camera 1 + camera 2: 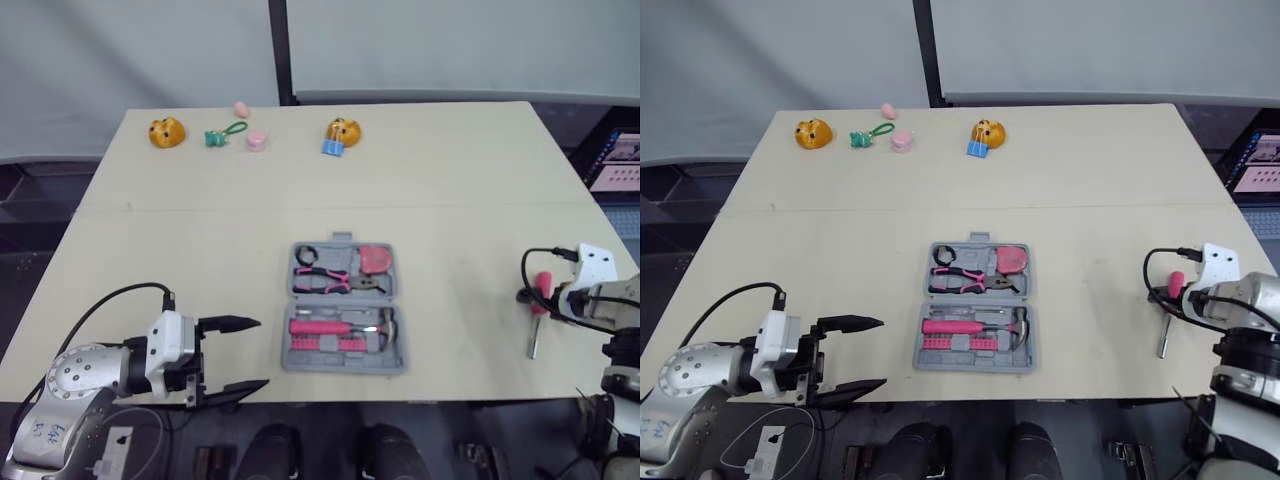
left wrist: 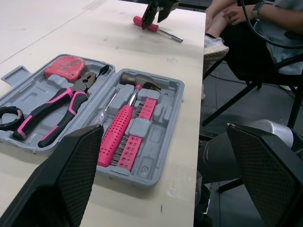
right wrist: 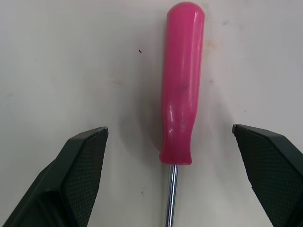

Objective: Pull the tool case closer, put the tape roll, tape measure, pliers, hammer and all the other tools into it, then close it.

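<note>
Beige table [image 1: 200, 260] before grey curtains [image 1: 140, 50]. One case [image 1: 340, 366], open, centre, near front edge; inside, one pliers [image 1: 322, 280], one hammer [image 2: 137, 80], one tape measure [image 1: 376, 260]. One screwdriver [image 3: 180, 85] flat on table at right, between wide-spread right gripper [image 3: 170, 128], clear of both fingers. Left gripper [image 1: 262, 352] spread wide, left of case. In left wrist view: seated person [image 2: 251, 28] beside table. Two orange toys [image 1: 167, 132] [image 1: 343, 131] at far edge.

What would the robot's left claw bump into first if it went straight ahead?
Probably the open grey plastic tool case, which lies right ahead of the open left gripper, though depth is hard to judge.
</note>
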Tool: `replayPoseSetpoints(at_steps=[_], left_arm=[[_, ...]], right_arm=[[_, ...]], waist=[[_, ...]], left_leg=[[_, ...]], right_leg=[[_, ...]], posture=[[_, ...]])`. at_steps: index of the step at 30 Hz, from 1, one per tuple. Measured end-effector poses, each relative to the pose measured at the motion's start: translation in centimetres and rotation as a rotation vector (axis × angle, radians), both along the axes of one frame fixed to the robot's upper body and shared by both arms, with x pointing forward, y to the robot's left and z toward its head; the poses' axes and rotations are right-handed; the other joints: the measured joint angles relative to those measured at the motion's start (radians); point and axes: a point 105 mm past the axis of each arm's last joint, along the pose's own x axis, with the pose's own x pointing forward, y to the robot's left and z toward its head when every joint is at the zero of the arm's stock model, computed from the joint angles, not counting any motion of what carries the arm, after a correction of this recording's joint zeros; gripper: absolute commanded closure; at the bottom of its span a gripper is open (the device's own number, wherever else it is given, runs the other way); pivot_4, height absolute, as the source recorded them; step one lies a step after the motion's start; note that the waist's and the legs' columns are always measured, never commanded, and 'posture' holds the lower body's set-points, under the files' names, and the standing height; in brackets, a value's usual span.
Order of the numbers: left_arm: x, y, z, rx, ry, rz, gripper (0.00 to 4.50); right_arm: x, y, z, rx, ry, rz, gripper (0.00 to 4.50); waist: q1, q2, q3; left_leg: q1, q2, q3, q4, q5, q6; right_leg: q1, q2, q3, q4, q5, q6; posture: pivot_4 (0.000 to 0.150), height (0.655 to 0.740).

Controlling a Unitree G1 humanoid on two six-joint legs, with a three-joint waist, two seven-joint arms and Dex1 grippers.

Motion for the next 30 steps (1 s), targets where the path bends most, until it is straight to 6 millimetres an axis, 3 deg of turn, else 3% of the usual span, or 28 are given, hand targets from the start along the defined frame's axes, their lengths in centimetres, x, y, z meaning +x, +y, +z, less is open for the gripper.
replayPoseSetpoints(at_steps=[12, 15, 22, 30], left_arm=[[0.11, 0.01, 0.02, 0.012, -0.011, 0.001, 0.05], [0.12, 0.01, 0.03, 0.013, -0.012, 0.001, 0.0], [0.16, 0.04, 0.02, 0.014, -0.015, 0.002, 0.0], [0.31, 0.32, -0.2, 0.012, -0.01, 0.013, 0.0]], right_arm=[[-0.48, -0.53, -0.35, 0.006, 0.001, -0.035, 0.0], [-0.46, -0.48, -0.4, 0.008, 0.001, -0.035, 0.88], [-0.46, -0.11, -0.71, 0.022, 0.014, -0.037, 4.18], [-0.43, -0.05, -0.7, 0.022, 0.016, -0.041, 4.16]], waist=[[0.0, 0.0, 0.0], [0.0, 0.0, 0.0], [0.0, 0.0, 0.0], [0.0, 0.0, 0.0]], left_leg=[[0.0, 0.0, 0.0, 0.0, 0.0, 0.0], [0.0, 0.0, 0.0, 0.0, 0.0, 0.0], [0.0, 0.0, 0.0, 0.0, 0.0, 0.0], [0.0, 0.0, 0.0, 0.0, 0.0, 0.0]], right_leg=[[0.0, 0.0, 0.0, 0.001, 0.0, 0.0], [0.0, 0.0, 0.0, 0.001, 0.0, 0.0], [0.0, 0.0, 0.0, 0.001, 0.0, 0.0], [0.0, 0.0, 0.0, 0.003, 0.0, 0.0]], posture=[[0.15, 0.6677], [0.15, 0.6677], [0.15, 0.6677], [0.15, 0.6677]])
